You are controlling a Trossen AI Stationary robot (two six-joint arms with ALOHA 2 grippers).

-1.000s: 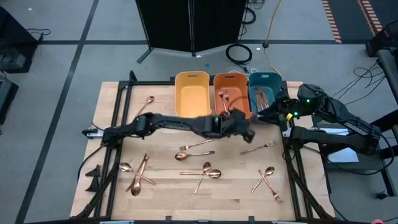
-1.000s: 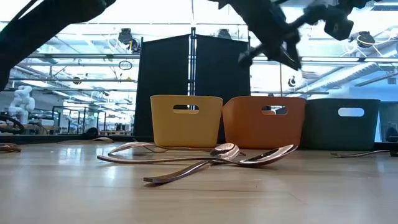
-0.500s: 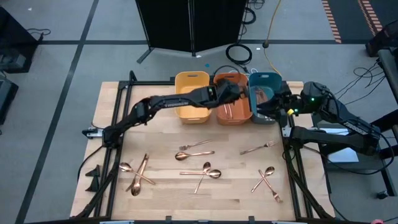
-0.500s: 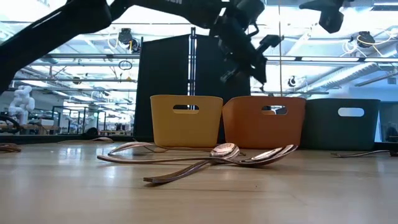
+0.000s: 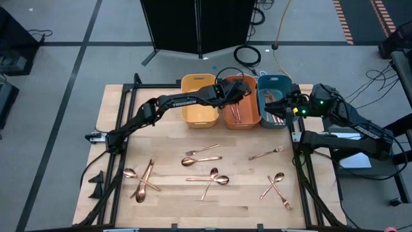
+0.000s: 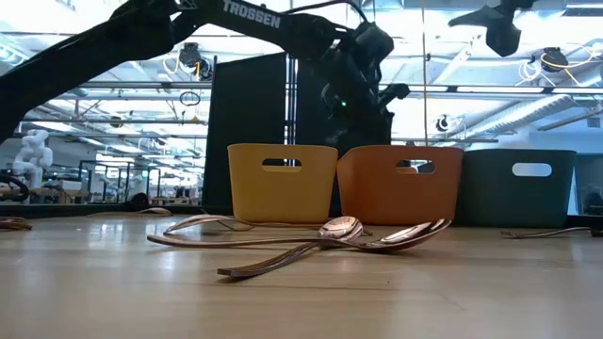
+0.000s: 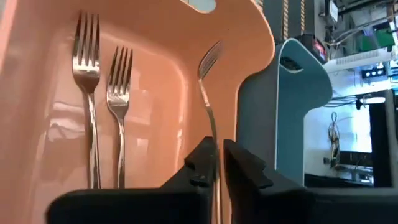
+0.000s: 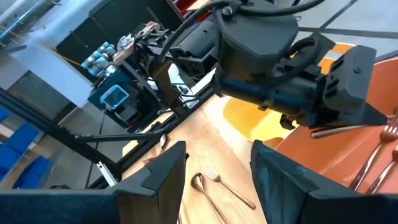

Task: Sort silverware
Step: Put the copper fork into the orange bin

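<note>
Left gripper (image 7: 217, 163) over orange bin (image 5: 240, 118) at the worktop's far edge — fingers pinching a fork (image 7: 210, 93). Right gripper (image 8: 217, 168) gapes empty above teal bin (image 5: 273, 82).

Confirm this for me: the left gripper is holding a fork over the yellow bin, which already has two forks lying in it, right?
Not quite. The left gripper holds its fork over the orange bin, not the yellow one; the left wrist view shows two forks lying inside.
</note>
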